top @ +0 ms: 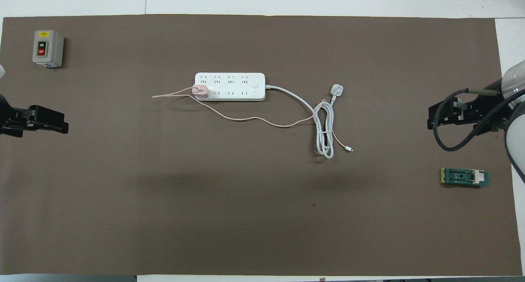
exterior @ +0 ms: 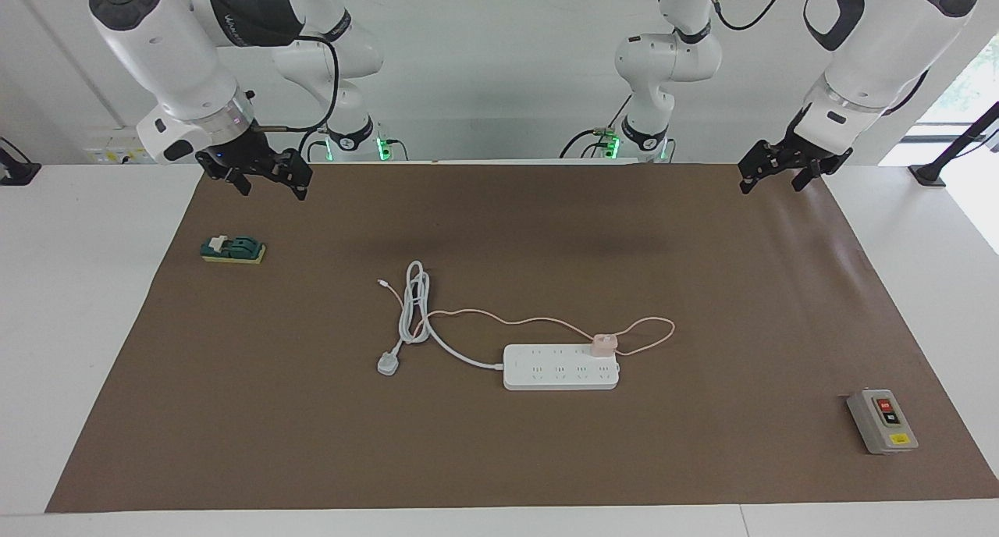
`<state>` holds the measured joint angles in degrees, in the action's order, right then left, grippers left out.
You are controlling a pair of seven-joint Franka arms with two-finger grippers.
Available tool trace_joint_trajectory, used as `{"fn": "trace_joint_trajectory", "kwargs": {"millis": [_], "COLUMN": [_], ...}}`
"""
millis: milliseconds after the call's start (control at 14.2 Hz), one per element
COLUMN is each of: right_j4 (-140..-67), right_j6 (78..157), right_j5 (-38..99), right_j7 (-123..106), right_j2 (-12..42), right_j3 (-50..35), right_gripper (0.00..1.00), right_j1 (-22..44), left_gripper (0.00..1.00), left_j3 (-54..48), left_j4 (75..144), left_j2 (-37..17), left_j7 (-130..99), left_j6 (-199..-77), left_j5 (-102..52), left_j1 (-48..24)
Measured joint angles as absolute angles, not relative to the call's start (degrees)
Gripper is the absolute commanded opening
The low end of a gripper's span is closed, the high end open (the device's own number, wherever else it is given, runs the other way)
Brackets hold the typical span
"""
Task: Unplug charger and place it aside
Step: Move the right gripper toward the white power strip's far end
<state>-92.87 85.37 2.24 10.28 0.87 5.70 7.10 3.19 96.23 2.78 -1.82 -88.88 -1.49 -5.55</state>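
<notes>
While plugged, pink cube charger [exterior: 604, 344], thin cable

You've got the charger [exterior: 604, 344] plugged into the power strip [exterior: 560, 368] mid-mat, at the strip's left-arm end. Its cable [exterior: 499, 319] trails toward the coiled cord [exterior: 414, 303] and plug [exterior: 388, 364]. Switch box [exterior: 882, 421] sits farther out, left-arm end; knife switch [exterior: 232, 249] nearer, right-arm end.

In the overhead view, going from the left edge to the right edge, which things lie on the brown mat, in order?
Grey on/off switch box → pink charger → white plug → green knife switch.
</notes>
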Motion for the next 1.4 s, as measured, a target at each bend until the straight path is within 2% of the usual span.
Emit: {"fn": "trace_joint_trajectory", "kwargs": {"millis": [913, 1124, 1405], "right_j4": [-92.42, -92.15, -92.10], "right_j6": [85.37, 87.69, 88.62], "right_j5": [2.24, 2.24, 6.95], "right_j7": [10.27, 10.89, 24.75], "right_j2": [1.30, 1.33, 3.02], "right_j3": [5.51, 5.60, 5.62], "right_gripper": [1.00, 1.00, 1.00], "right_j1": [7.03, 6.85, 6.81], "left_gripper": [1.00, 1.00, 1.00], "left_j3": [3.19, 3.19, 3.19], "left_j4": [96.23, 96.23, 96.23], "left_j2": [2.78, 2.78, 2.78], "left_j7": [-1.82, -1.83, -1.83], "left_j6": [-88.88, -88.88, -88.88], "left_j5": [-1.49, -1.49, -1.49], "left_j1": [-5.55, -5.55, -5.55]}}
